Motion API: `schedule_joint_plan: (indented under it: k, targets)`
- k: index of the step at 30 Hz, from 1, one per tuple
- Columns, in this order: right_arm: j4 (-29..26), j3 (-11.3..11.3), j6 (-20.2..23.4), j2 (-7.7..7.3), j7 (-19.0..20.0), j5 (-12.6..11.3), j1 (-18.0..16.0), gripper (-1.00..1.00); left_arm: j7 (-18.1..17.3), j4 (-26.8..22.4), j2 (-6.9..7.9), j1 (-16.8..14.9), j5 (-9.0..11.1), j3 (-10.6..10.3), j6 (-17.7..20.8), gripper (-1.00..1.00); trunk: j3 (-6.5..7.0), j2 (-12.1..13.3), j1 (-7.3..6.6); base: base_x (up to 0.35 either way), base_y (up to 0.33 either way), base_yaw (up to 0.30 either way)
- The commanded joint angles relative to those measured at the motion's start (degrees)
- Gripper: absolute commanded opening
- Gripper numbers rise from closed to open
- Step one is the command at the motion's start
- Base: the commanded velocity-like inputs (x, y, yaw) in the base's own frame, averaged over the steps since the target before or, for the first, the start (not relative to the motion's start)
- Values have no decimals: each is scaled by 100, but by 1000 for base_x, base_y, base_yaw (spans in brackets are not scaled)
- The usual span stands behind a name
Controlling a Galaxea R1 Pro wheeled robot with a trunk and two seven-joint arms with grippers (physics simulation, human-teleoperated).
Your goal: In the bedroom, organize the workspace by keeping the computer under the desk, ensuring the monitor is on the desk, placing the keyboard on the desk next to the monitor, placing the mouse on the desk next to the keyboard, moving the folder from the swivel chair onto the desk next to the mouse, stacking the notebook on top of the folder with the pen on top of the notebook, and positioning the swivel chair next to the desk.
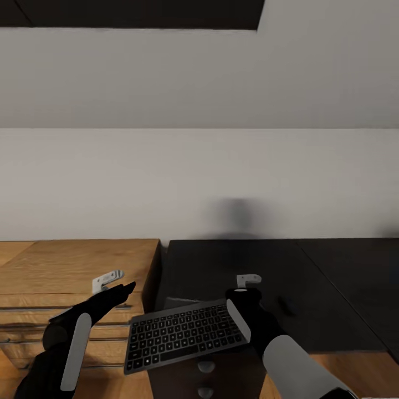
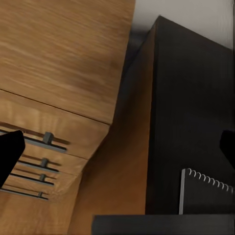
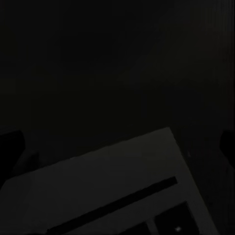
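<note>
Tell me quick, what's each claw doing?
Left gripper: open, holding nothing.
Right gripper: open around the slim dark-grey keyboard with black keys.

Glossy black desk [image 1: 310, 288] — grained wood drawer unit [image 1: 77, 266]

The head camera is looking forward and down from above both arms, taking in the wall, the wooden drawer unit [image 1: 77, 266] at lower left and the black desk [image 1: 310, 288] at lower right. The left wrist camera is facing that same pair close up. The right wrist camera is sitting very near the keyboard [image 3: 112, 191], over the dark desktop.
</note>
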Motion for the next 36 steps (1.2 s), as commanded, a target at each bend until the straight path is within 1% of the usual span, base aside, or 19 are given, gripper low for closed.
schedule_joint_plan:
  k: [1, 7, 21, 23, 28, 29, 34, 35, 36]
  targets:
    - [-4, 35, 23, -4, -49, -51, -5, 100, 19, -7, -5, -4, 49, 11, 32, 100, -7, -4, 0, 0, 0, -154]
    - [-10, 36, 21, -4, -47, -49, -4, 100, 19, -7, -5, -4, 48, 12, 32, 100, -7, -4, 0, 0, 0, -105]
    - [-38, 28, -21, -11, 17, -59, -4, 100, 19, -7, -5, -4, 49, 13, 28, 100, -7, -4, 0, 0, 0, -10]
    - [-52, 34, -123, -10, 85, -64, -3, 100, 19, -7, -5, -4, 48, 12, 24, 100, -7, -4, 0, 0, 0, 0]
    - [-55, 30, -350, -12, 470, -61, -2, 100, 19, -7, -5, -4, 49, 14, 23, 100, -7, -4, 0, 0, 0, 0]
    - [-57, 29, -412, -15, 663, -60, -3, 100, 19, -7, -5, -4, 49, 13, 23, 100, -7, -4, 0, 0, 0, 0]
    - [-62, 46, -498, -26, 1160, -52, -2, 100, 19, -7, -5, -4, 49, 10, 26, 100, -7, -4, 0, 0, 0, 0]
    - [-63, 52, -513, -32, 1317, -48, -3, 100, 19, -7, -5, -4, 49, 9, 27, 100, -7, -4, 0, 0, 0, 0]
    - [-63, 54, -518, -35, 1380, -47, -3, 100, 19, -7, -5, -4, 49, 10, 28, 100, -7, -4, 0, 0, 0, 0]
